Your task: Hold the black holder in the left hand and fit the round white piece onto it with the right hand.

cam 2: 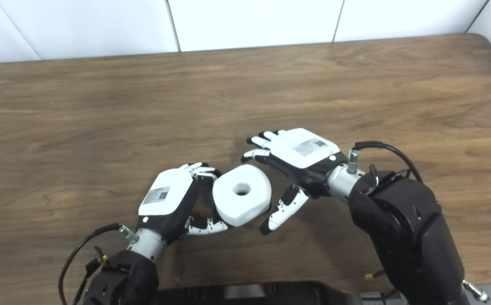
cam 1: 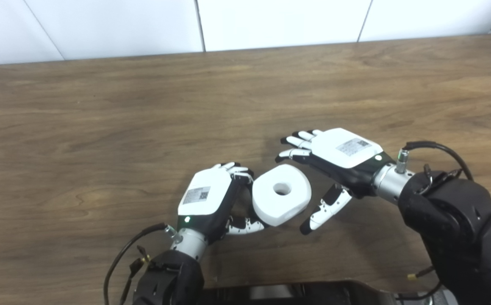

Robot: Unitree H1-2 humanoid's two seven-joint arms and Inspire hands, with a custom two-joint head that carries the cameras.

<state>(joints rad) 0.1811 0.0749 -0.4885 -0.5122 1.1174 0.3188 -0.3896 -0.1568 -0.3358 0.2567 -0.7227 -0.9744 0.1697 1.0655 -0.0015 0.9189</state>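
Brown wood-grain worktop (cam 1: 101,127). Left robot hand (cam 1: 211,199) has fingers and thumb curled around the left side of the round white plastic piece with centre hole (cam 1: 281,199), gripping it. Right robot hand (cam 1: 334,165) just beside it, fingers spread, holding nothing. Black holder hidden.
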